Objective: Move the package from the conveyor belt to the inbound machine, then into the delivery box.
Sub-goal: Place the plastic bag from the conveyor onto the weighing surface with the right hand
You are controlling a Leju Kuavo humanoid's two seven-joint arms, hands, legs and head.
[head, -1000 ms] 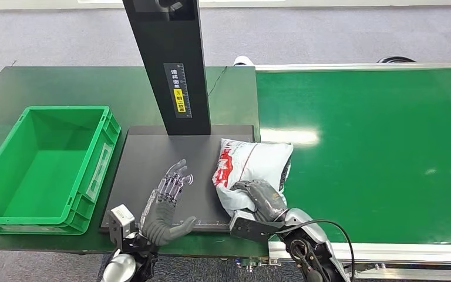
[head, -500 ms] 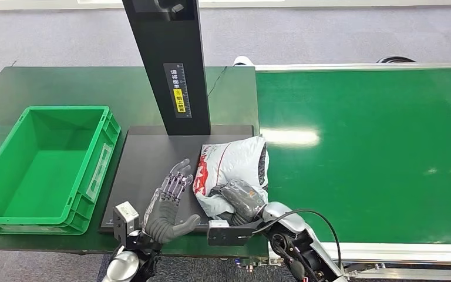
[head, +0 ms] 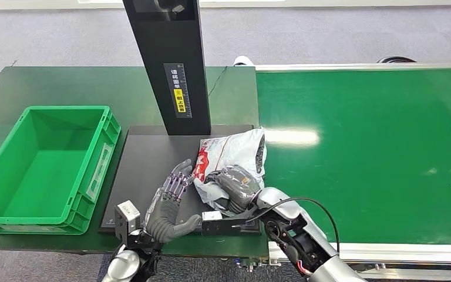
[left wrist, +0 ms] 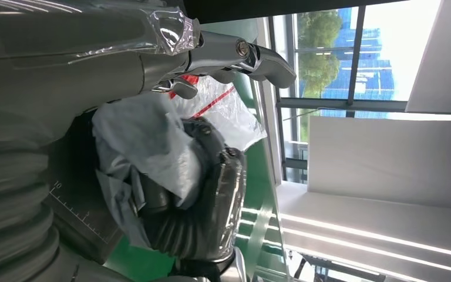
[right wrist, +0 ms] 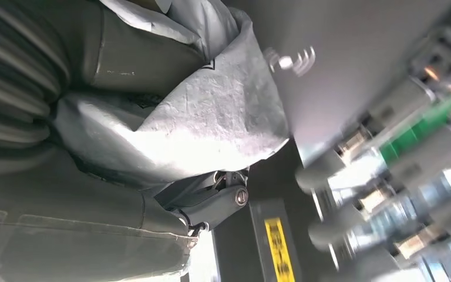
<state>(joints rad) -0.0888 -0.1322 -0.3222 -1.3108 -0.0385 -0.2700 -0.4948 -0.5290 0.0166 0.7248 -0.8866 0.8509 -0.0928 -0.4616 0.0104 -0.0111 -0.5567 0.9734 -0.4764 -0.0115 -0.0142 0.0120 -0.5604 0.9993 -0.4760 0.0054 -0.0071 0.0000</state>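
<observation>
We judge the white-and-red plastic package [head: 230, 157], clutched in our right hand [head: 233, 187], needs lowering onto the black inbound-machine platform [head: 147, 170] beside our spread-fingered left hand [head: 167, 202].

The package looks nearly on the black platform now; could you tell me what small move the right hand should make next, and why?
Probably ease the package a little further left and lower it flat. The right hand grips its near end, and its far corner overhangs the edge of the black platform toward the conveyor belt. The left hand hovers open beside it.
</observation>
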